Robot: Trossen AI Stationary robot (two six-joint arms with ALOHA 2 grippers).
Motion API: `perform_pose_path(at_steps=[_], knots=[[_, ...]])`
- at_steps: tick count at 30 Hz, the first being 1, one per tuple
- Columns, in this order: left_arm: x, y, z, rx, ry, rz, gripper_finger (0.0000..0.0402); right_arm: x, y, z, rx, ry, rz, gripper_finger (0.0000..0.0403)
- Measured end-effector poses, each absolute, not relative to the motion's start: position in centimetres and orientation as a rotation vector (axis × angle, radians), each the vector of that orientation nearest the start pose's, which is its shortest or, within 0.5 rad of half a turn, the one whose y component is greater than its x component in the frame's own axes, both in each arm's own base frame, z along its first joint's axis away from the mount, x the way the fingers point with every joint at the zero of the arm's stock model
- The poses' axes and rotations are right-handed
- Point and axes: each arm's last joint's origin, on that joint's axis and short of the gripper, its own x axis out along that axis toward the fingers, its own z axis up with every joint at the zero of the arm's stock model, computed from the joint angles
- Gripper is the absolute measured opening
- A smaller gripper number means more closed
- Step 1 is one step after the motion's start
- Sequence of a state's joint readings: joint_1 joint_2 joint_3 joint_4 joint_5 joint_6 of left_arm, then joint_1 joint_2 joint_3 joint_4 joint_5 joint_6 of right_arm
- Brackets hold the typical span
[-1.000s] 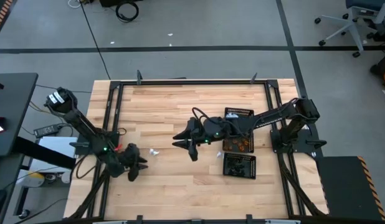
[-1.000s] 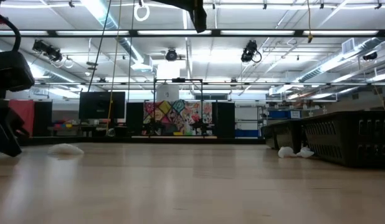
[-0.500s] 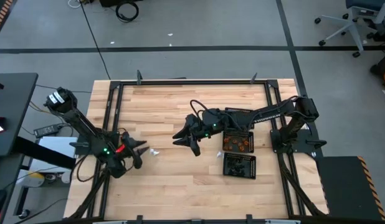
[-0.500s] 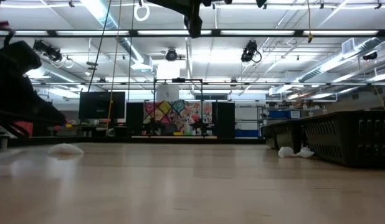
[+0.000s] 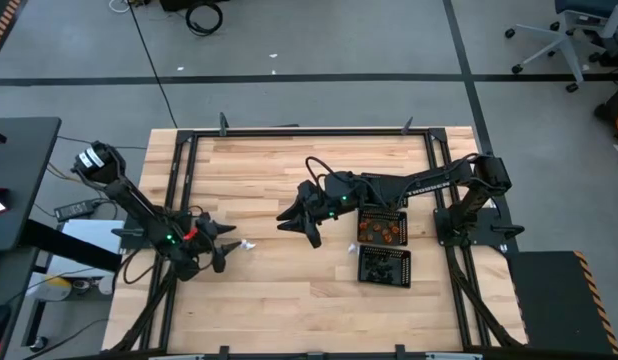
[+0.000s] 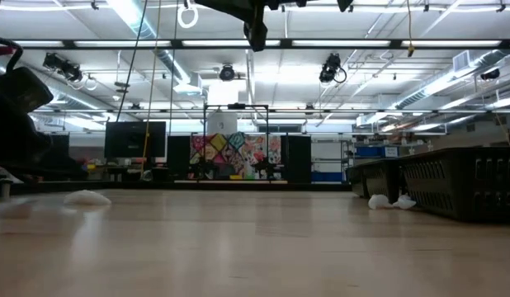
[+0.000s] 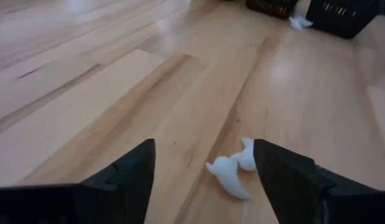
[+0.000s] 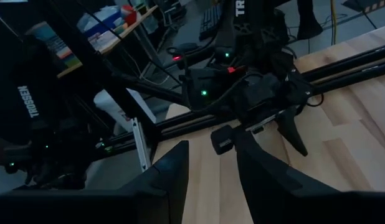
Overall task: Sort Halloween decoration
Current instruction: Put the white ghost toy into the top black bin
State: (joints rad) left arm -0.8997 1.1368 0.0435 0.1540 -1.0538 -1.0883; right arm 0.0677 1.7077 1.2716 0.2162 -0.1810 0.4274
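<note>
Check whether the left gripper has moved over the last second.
Yes. In the high view the left gripper has turned and shifted toward the white trinket lying on the table, its fingers now open.

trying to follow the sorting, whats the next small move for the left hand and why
Probably ease the left hand forward and down so its open fingers straddle the white trinket, then close. The trinket lies loose on the table just ahead of the fingertips, untouched. The right hand hangs mid-table, holding nothing visible.

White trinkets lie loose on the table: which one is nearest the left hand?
The white trinket just ahead of the open left hand; the other white one lies beside the trays.
</note>
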Motion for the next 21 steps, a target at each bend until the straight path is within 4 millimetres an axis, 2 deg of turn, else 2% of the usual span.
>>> perform_pose_path(at_steps=[5,11,17,21], knots=[[9.9,-8.4,8.3,-0.228,0.381,0.366,0.0267,39.7,3.2,29.7,0.453,0.247,0.199,0.014],[11.2,-8.9,7.9,-0.171,0.457,0.272,0.0267,39.7,3.2,29.8,0.455,0.234,0.199,0.014],[12.1,-7.9,6.9,-0.177,0.493,0.35,0.0267,39.7,3.2,29.9,0.468,0.235,0.198,0.014],[12.8,-7.9,6.8,-0.188,0.497,0.334,0.0255,39.7,3.2,29.9,0.476,0.237,0.202,0.014]])
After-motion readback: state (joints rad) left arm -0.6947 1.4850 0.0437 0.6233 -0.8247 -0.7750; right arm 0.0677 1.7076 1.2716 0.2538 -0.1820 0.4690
